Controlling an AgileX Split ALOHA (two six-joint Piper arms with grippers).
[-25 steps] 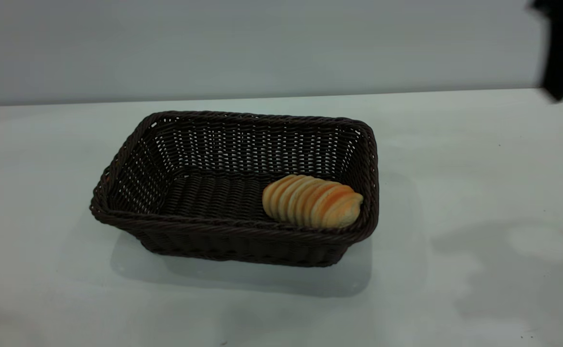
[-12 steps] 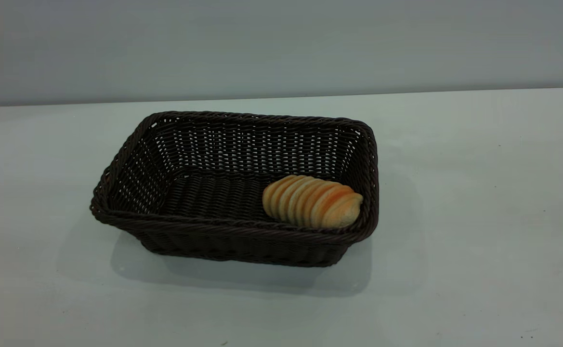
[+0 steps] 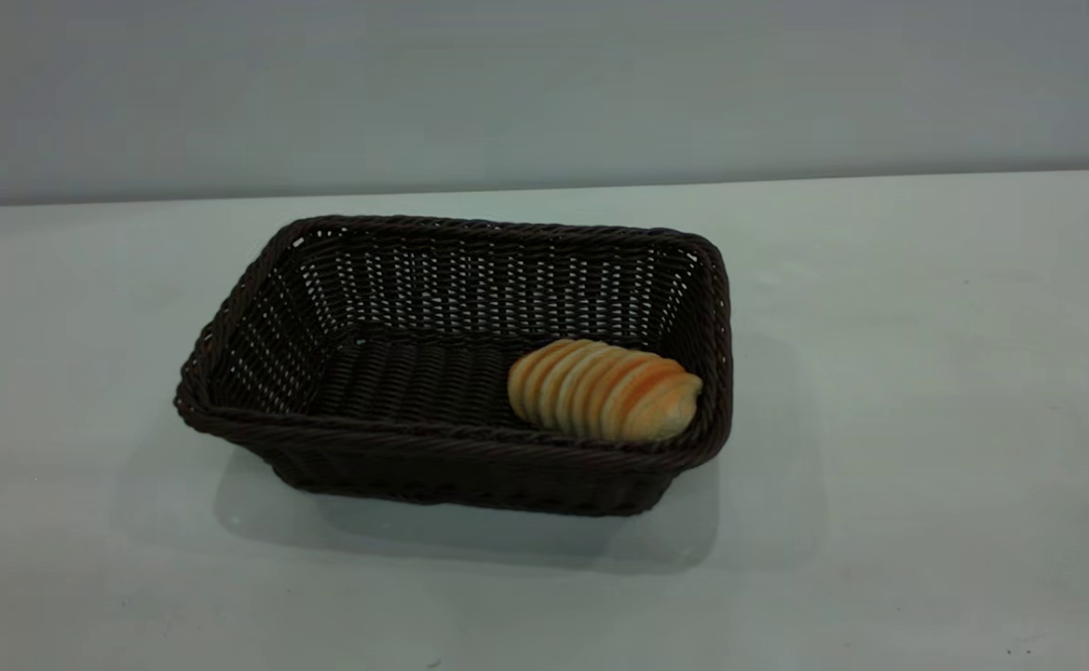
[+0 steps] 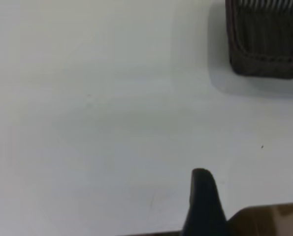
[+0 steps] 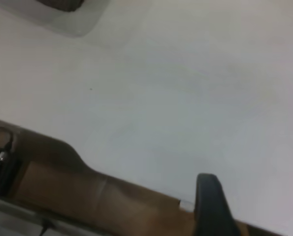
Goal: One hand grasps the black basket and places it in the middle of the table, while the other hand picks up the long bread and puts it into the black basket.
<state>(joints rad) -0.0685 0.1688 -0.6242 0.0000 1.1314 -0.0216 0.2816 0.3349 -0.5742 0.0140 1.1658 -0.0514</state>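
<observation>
Exterior view: the black basket [image 3: 456, 368] sits flat near the middle of the table [image 3: 926, 373], long side roughly parallel to the far edge, and the long bread [image 3: 605, 390] lies inside it on the basket floor, tucked into the near right corner against the wall. No arm shows here, so both placements look done (judging from layout only). Left wrist view: the left gripper [image 4: 203, 204] shows one dark finger tip only, hovering over bare table near the table's edge, with a basket corner well apart from it; whether its fingers are spread or pressed together I cannot tell. Right wrist view: the right gripper [image 5: 212, 206] is likewise a single dark finger, over the table's edge with brown floor beyond, holding nothing visible; spread or not, cannot tell. Little risk remains: a stray arm swing back toward the centre could clip the braided rim and slide the light basket off-centre, or jolt the bread out.
</observation>
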